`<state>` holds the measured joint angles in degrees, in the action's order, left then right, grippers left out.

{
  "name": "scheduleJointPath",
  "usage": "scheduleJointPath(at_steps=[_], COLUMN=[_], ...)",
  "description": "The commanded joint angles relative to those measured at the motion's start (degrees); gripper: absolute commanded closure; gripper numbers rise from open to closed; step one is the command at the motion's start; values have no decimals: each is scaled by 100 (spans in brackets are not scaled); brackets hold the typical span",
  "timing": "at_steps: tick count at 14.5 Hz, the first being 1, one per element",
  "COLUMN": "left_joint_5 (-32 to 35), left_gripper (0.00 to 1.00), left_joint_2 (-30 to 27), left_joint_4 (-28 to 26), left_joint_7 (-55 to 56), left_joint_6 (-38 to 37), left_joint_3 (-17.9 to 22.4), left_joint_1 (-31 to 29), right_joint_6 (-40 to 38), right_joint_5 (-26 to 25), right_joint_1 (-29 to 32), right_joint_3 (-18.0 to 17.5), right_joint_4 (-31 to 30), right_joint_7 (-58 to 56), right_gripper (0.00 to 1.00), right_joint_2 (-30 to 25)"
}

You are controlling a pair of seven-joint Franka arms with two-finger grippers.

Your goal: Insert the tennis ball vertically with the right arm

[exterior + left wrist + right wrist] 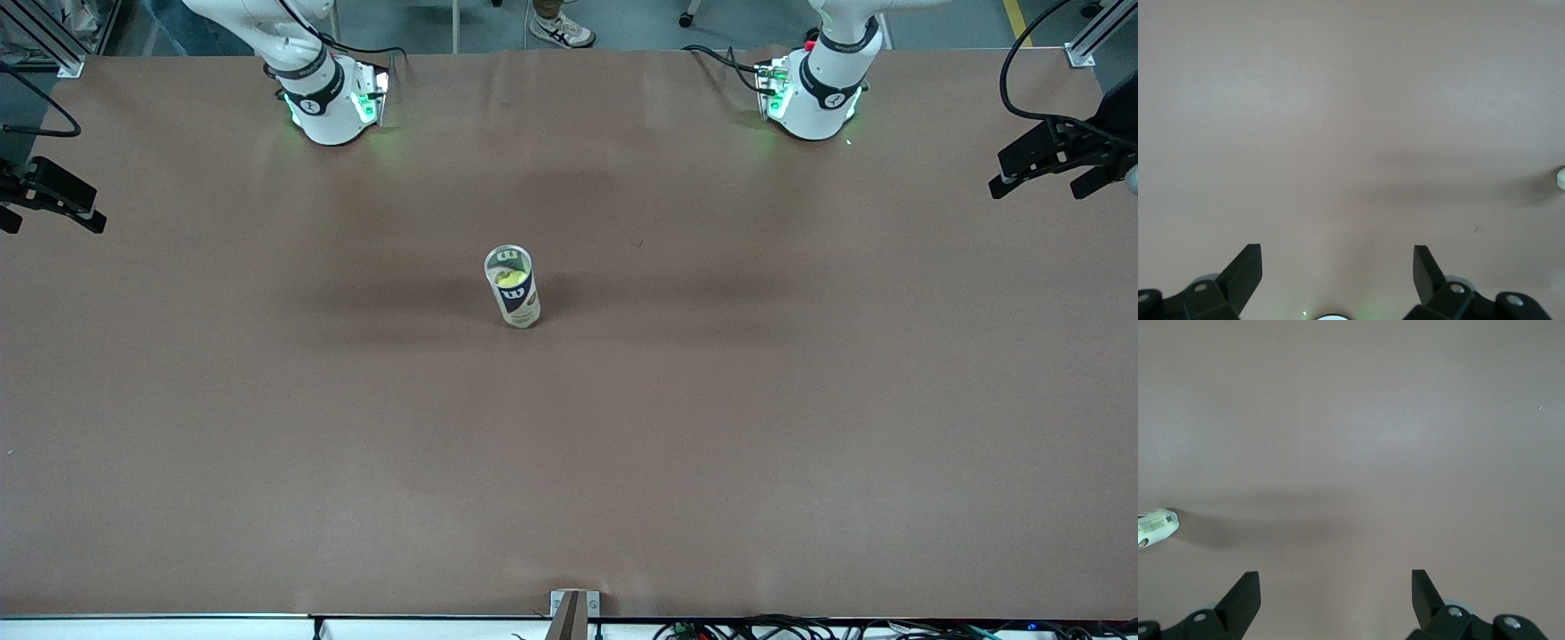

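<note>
Brown covering spans the desk (800,427), bare except for one upright tennis ball can (513,298) standing near its middle, mouth upward. A yellow tennis ball (509,278) is visible inside the can just below the rim, so the insertion appears already made. The can's long axis stands vertical, leaning slightly as the front view renders it. The right hand (1335,583) hangs over empty desk with its fingers spread wide and nothing between them; the can's base shows only at the edge of the right wrist view, well off to one side of that hand. The left hand (1338,257) is likewise wide and empty, over bare desk, and that arm waits. Both hands appear at the sides of the front view. From the bases, the can stands somewhat closer to the right arm's end, which suits the assigned arm.
</note>
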<state>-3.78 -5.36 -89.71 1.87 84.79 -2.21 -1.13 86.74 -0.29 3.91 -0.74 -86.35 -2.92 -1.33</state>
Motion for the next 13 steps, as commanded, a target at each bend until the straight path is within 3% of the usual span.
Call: scheduleJointPath(at_steps=[1,13], left_joint_5=[-18,264], left_gripper=[0,0], left_joint_2=[-132,-167], left_joint_4=[-134,-116], left_joint_7=[-29,-108], left_joint_6=[2,-6], left_joint_3=[80,-122], left_joint_1=[96,131], right_joint_6=[-60,-60], right_joint_5=[99,99], right_joint_1=[84,83], right_joint_3=[-41,-41], right_joint_4=[66,66], right_joint_7=[-16,-16], right_gripper=[0,0], right_joint_2=[10,10])
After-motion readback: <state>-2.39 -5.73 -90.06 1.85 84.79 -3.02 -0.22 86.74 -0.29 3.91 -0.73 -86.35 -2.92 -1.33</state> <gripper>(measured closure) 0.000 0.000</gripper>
